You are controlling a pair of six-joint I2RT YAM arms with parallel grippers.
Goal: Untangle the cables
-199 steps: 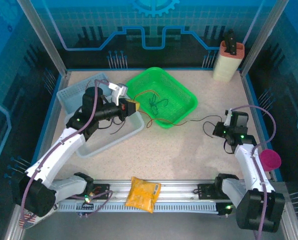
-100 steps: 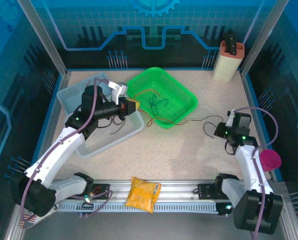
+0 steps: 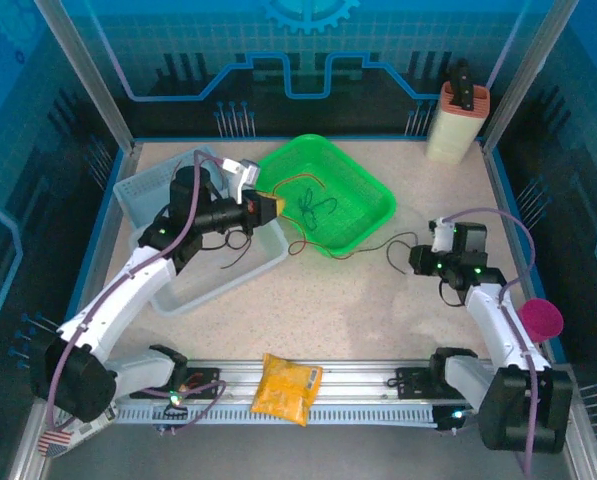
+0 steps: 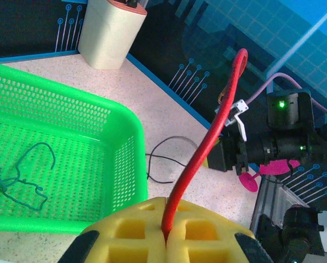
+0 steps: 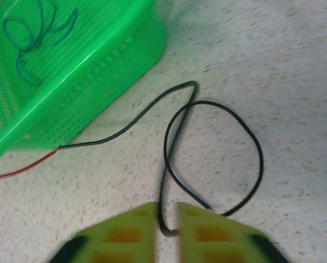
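well, on the left the pulling-apart step is under way: the left gripper (image 4: 166, 226) is pressing its yellow pads together on the red cable (image 4: 207, 139), which is rising out of the pinch and curving up and away. seen from above, this claw is hanging at the left edge of the green basket (image 4: 125, 159), over the corner of a pale tray (image 3: 213, 290).

moving right, the dark green cable (image 4: 18, 181) is lying in a loose squiggle on the basket floor, apart from the others. a red strand is running along the table beside the basket's near wall.

further right, the black cable (image 5: 212, 103) is lying on the table in a loop, one end reaching toward the basket wall and meeting that red strand. whether the two are crossing there i cannot tell.

the right gripper (image 5: 167, 215) is standing low over the table with its pads slightly apart. the black cable is passing through the gap, seemingly not pinched.

as i judge it, the next move is calling for the right claw to secure the black cable, then for both arms to draw red and black apart gently.
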